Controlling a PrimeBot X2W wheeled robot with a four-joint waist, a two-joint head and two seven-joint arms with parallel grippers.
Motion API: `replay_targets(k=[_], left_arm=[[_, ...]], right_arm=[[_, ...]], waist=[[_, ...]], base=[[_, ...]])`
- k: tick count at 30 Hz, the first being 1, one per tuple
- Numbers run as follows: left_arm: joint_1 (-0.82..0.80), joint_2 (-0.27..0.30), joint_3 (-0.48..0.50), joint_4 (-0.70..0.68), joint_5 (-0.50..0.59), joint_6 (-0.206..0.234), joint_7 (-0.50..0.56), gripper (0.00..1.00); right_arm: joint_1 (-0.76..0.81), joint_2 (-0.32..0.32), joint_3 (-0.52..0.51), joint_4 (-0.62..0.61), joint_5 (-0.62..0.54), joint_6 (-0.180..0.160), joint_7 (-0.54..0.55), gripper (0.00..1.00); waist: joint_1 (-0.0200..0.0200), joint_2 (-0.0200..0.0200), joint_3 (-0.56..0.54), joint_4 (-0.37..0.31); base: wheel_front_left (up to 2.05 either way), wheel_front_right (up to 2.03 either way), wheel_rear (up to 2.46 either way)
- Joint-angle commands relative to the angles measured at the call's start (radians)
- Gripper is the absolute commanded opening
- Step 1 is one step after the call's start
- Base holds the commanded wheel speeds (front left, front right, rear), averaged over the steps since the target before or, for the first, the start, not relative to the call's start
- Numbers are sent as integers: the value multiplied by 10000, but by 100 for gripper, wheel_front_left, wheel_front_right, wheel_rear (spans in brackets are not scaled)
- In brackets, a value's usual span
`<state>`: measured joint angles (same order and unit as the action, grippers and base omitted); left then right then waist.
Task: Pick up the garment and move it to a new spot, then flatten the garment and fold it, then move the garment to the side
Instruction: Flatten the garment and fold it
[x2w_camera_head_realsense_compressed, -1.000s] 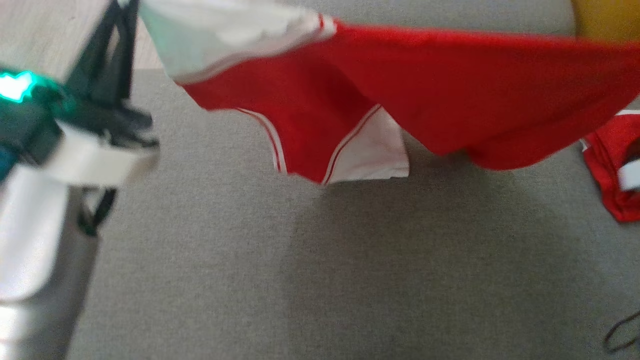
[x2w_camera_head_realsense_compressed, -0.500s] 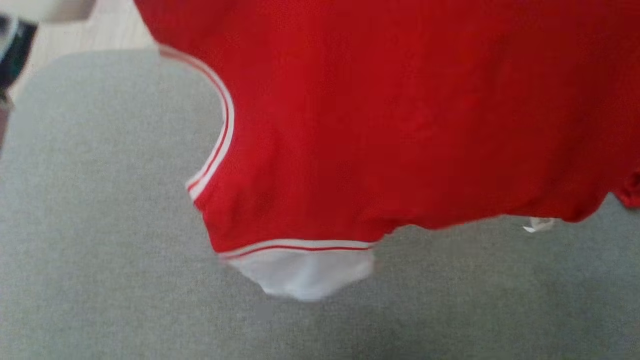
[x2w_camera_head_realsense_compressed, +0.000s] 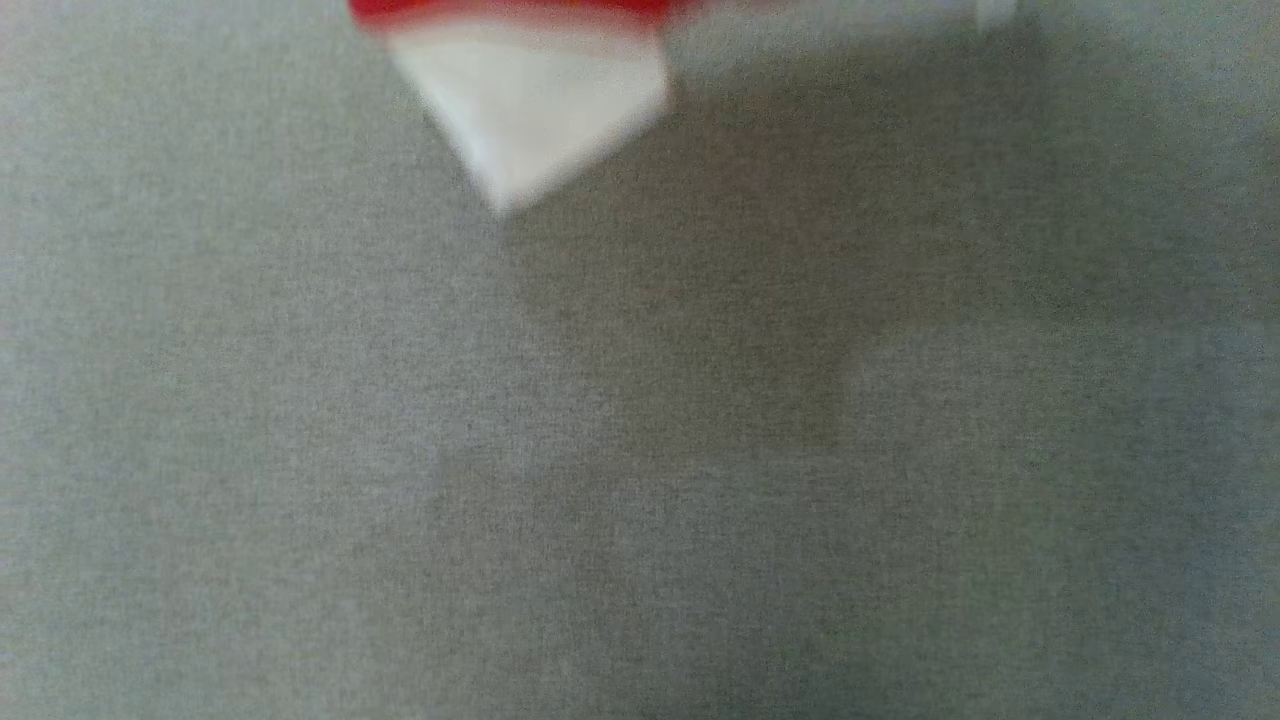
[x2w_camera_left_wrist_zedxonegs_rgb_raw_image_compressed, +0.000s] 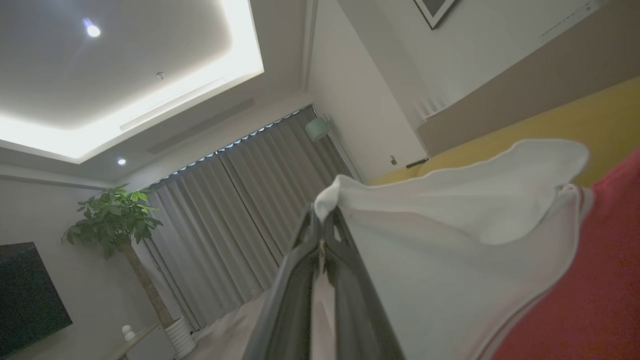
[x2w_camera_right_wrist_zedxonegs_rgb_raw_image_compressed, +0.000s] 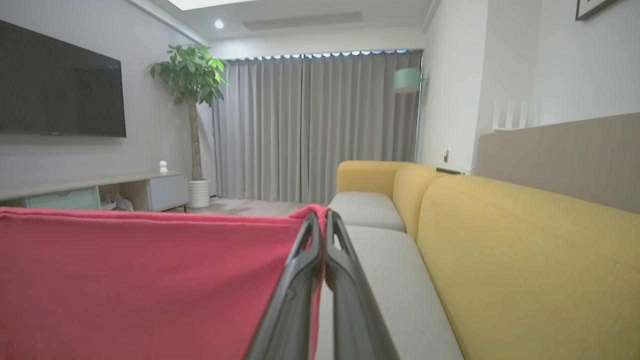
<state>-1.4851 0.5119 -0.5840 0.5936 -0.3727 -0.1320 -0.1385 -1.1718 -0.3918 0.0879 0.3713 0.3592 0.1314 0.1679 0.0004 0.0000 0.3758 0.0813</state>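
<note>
**Head view:** the lowest corner of the garment (x2w_camera_head_realsense_compressed: 530, 100), a blurred white tip under a red band, hangs at the top edge over the grey seat cushion (x2w_camera_head_realsense_compressed: 640, 450). A soft shadow lies on the cushion. Whether the tip touches the cushion cannot be told. **Left wrist view:** the left gripper (x2w_camera_left_wrist_zedxonegs_rgb_raw_image_compressed: 324, 225), fingers pressed together, pinches a white fold of the garment, with red cloth falling away at the lower right. Behind it are a glowing ceiling recess (x2w_camera_left_wrist_zedxonegs_rgb_raw_image_compressed: 242, 45), grey curtains (x2w_camera_left_wrist_zedxonegs_rgb_raw_image_compressed: 240, 215) and a potted plant (x2w_camera_left_wrist_zedxonegs_rgb_raw_image_compressed: 117, 215), all seen at a steep upward tilt. **Right wrist view:** the right gripper (x2w_camera_right_wrist_zedxonegs_rgb_raw_image_compressed: 322, 220), fingers likewise closed, nips the top edge of the red cloth, which stretches in a nearly straight line toward the left of that view. Here the room appears level. A yellow sofa back (x2w_camera_right_wrist_zedxonegs_rgb_raw_image_compressed: 525, 260) runs beside pale grey seats, a wall-mounted television (x2w_camera_right_wrist_zedxonegs_rgb_raw_image_compressed: 60, 85) hangs above a low cabinet (x2w_camera_right_wrist_zedxonegs_rgb_raw_image_compressed: 100, 192), and a teal lamp (x2w_camera_right_wrist_zedxonegs_rgb_raw_image_compressed: 406, 80) stands beside the curtains.
</note>
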Motion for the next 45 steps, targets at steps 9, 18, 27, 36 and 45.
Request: replay_targets(k=[9, 18, 27, 36, 45], left_arm=[[-988, -45, -168, 756, -190, 23, -1130, 0], [2538, 769, -972, -1380, -1150, 19, -1228, 0], [6996, 1621, -1163, -3843, -1325, 845, -1204, 0], [11642, 2366, -1673, -5861, -2091, 2707, -1054, 0], [13849, 2051, -2054, -6486, -2839, 3274, -1127, 0]], right_arm=[[-1159, -450, 455, 1314, -46, -7, -1289, 0], [1301, -931, 314, 1967, 628, -7, -2037, 0], [4678, -960, 254, 1388, 1313, -7, -2803, 0], [8537, -547, -216, 167, 1473, -7, -3224, 0], [11065, 189, -1114, -1178, 952, -7, -2956, 0]], waist=[[-4, 0, 664, 329], [-4, 0, 512, 384], [-4, 0, -632, -8], [-4, 0, -1544, -324], [-4, 0, -1862, -442]], base=[[0, 0, 0], [0, 0, 0], [0, 0, 0], [0, 0, 0], [0, 0, 0]])
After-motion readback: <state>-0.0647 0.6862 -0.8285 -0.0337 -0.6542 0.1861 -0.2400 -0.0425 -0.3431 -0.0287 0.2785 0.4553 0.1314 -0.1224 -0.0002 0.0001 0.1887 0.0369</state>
